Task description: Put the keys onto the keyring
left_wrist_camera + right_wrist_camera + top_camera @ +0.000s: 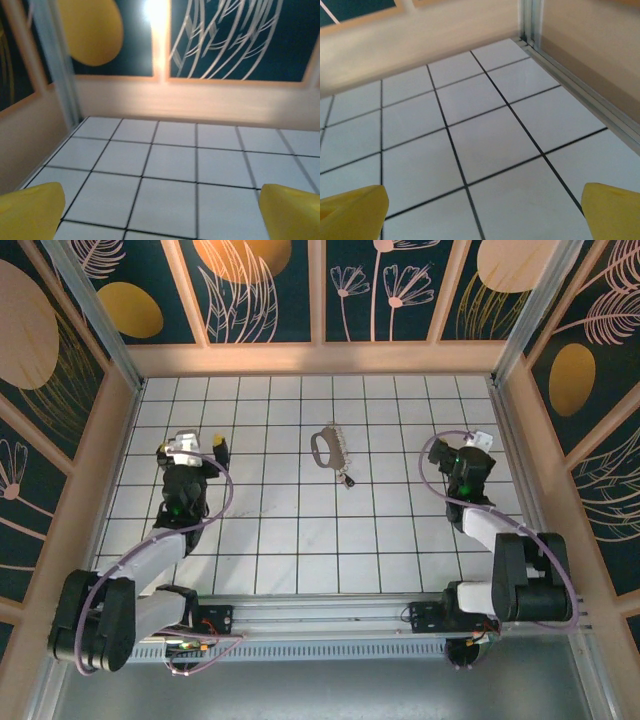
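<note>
Now: two pincers spread, nothing gripped

Nearest, two arms reach up the tiled surface [300, 550], one on each side. The left pincer [190, 448] and right pincer [463, 445] stand with fingers apart and empty, probably flanking for a two-handed job. Between them lies one key [347, 479], and just beyond it one keyring [326, 446]. Whether they are joined I cannot tell.
</note>
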Controlling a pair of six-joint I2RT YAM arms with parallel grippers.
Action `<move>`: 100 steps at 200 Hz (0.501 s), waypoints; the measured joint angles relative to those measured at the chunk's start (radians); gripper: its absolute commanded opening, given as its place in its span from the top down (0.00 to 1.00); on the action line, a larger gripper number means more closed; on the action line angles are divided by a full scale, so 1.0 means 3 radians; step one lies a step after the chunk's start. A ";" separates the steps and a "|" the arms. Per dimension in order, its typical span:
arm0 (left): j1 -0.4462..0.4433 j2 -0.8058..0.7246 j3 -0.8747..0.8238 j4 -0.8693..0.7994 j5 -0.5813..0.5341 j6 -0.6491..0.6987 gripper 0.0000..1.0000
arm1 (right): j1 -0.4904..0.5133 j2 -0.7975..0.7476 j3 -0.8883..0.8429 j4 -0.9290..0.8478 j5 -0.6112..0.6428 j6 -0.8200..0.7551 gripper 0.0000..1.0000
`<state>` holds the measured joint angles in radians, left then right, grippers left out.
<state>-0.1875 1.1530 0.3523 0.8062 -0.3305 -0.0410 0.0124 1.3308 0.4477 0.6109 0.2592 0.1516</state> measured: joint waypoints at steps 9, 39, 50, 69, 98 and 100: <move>0.0060 0.0071 -0.0065 0.0072 -0.0001 0.0000 0.01 | -0.0015 0.0062 -0.0045 0.0094 0.0006 -0.0029 0.01; 0.0167 0.0408 -0.0263 0.0407 0.0014 0.0014 0.01 | -0.0023 0.0219 -0.0179 0.0474 -0.0011 -0.0134 0.01; 0.0189 0.0523 -0.0333 0.0562 0.0027 0.0038 0.01 | -0.0024 0.0247 -0.0233 0.0615 -0.0051 -0.0168 0.01; 0.0225 0.0697 -0.0395 0.0801 0.0065 0.0050 0.01 | -0.0034 0.0298 -0.0320 0.0855 -0.0167 -0.0244 0.01; 0.0284 0.0913 -0.0436 0.1133 0.0203 0.0052 0.01 | -0.0036 0.0481 -0.0515 0.1349 -0.0362 -0.0341 0.01; 0.0291 0.0921 -0.0440 0.1152 0.0216 0.0051 0.01 | -0.0036 0.0497 -0.0537 0.1386 -0.0373 -0.0345 0.01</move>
<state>-0.1001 1.4292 0.2203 1.1519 -0.2657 -0.0257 0.0017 1.4799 0.2867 1.0267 0.1474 0.0483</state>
